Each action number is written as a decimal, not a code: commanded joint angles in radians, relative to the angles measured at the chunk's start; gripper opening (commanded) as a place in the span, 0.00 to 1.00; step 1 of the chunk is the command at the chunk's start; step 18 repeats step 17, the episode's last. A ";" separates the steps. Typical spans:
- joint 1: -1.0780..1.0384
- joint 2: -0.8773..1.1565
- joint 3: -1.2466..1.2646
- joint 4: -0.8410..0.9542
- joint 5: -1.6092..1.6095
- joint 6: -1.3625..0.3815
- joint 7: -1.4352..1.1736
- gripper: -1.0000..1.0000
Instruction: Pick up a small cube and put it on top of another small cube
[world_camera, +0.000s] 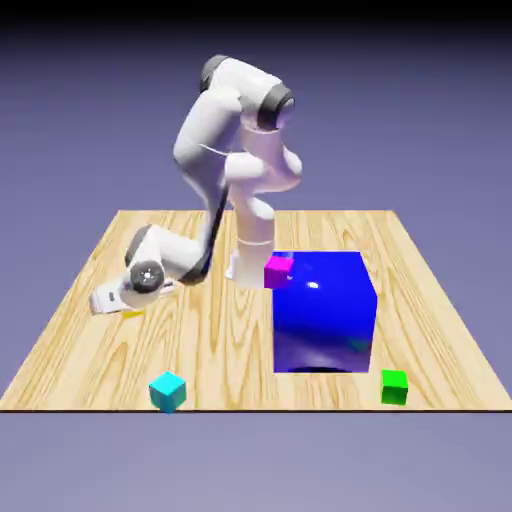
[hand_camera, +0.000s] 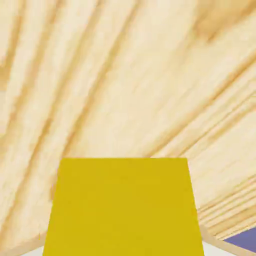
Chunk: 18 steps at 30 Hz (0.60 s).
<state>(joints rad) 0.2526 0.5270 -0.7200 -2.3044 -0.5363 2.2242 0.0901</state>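
The small cube (hand_camera: 122, 207) is plain yellow and fills the lower middle of the hand view, large against the wood grain. Pale slivers of my fingertips (hand_camera: 212, 247) show at its lower corners. In the exterior view only a yellow sliver of the small cube (world_camera: 132, 313) shows, low on the table near the exterior view's left edge, under my gripper (world_camera: 126, 307). The gripper is shut on it, and the hand hides most of it. A cyan small cube (world_camera: 168, 390) and a green small cube (world_camera: 394, 386) sit near the table's front edge.
A big blue cube (world_camera: 325, 312) stands right of the middle of the wooden table (world_camera: 220, 345). A small magenta cube (world_camera: 279, 269) sits at its upper left corner. The arm bends down from the base toward the exterior view's left.
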 joint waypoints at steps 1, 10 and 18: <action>0.025 0.007 0.016 0.036 -0.007 -0.014 -0.016 0.00; 0.224 0.064 0.143 0.322 -0.041 -0.129 -0.153 0.00; 0.181 0.131 0.142 0.304 -0.053 -0.035 -0.133 1.00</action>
